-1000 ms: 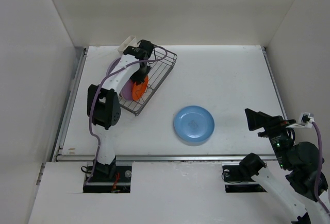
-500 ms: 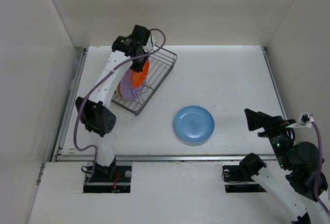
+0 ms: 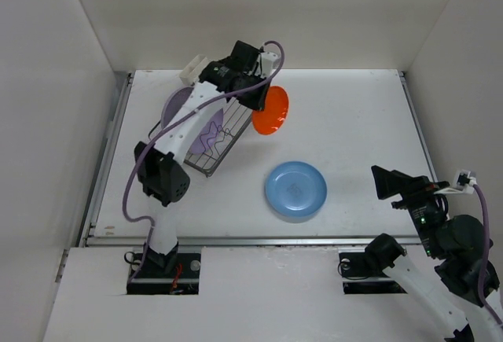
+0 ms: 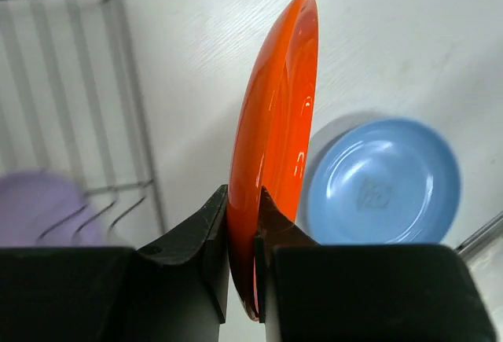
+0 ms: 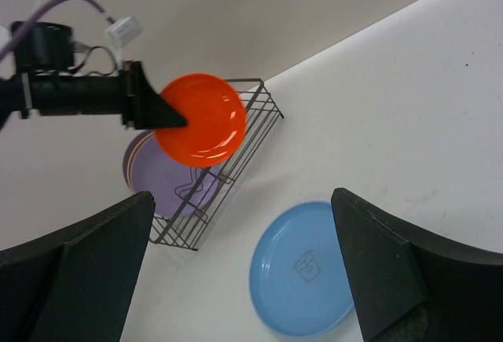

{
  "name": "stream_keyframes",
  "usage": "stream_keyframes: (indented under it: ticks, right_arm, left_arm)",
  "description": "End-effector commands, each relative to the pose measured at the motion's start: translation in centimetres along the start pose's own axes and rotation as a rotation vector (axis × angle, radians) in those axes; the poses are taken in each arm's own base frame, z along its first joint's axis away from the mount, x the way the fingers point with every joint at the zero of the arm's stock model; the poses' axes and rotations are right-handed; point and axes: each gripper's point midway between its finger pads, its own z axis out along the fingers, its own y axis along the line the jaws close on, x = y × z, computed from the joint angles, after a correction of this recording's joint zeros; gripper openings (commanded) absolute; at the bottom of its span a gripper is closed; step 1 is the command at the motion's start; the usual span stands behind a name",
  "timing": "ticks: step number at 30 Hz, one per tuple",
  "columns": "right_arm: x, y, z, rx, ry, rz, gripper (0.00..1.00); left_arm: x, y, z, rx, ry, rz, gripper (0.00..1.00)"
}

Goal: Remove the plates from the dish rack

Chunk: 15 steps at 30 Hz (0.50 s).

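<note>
The dish rack (image 3: 222, 139) sits toward the far left of the table (image 3: 354, 114), with a larger plate (image 3: 177, 110) leaning inside it. Just right of the rack, the left gripper (image 3: 258, 100) pinches a smaller plate (image 3: 271, 111) on edge between its fingers (image 4: 200, 236), above the table. A third plate (image 3: 295, 191) lies flat near the centre, left of the right gripper (image 3: 391, 185).

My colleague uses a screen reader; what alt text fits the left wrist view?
The left gripper pinches an orange plate on edge. A blue plate lies flat beyond; the dish rack, holding a lavender plate, is at left.
</note>
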Motion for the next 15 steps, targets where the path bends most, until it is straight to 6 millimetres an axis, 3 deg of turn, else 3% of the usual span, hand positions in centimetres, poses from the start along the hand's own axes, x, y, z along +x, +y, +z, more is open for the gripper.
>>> stream_keyframes:
  ticks: [1,3,4,5,9,13,15]
  right_arm:
    - [-0.3,0.9,0.3,-0.032,0.000,-0.003,1.00]
    - [-0.2,1.1,0.2,-0.039,0.006,-0.003,1.00]
    - [-0.2,1.1,0.2,-0.039,0.006,-0.003,1.00]
    - [-0.2,1.1,0.2,-0.039,0.006,-0.003,1.00]
    - [-0.1,1.0,0.4,-0.034,0.012,-0.007,1.00]
    - [-0.2,0.9,0.4,-0.027,0.007,-0.007,1.00]
    - [0.0,0.9,0.6,-0.022,0.013,-0.011,1.00]
  left_arm:
    - [-2.7,-4.4,5.4,0.223,-0.090,-0.116,0.00]
    - [-3.1,-4.9,8.2,0.270,-0.100,-0.136,0.00]
    - [-4.7,-5.0,8.4,0.283,-0.141,-0.124,0.00]
    - [-4.0,-5.1,10.7,0.301,-0.106,-0.143,0.00]
    - [-3.8,-5.1,13.8,0.323,-0.100,-0.161,0.00]
    - [-1.4,-4.8,18.3,0.327,-0.040,-0.199,0.01]
    - [-0.8,-5.0,19.3,0.341,-0.024,-0.235,0.05]
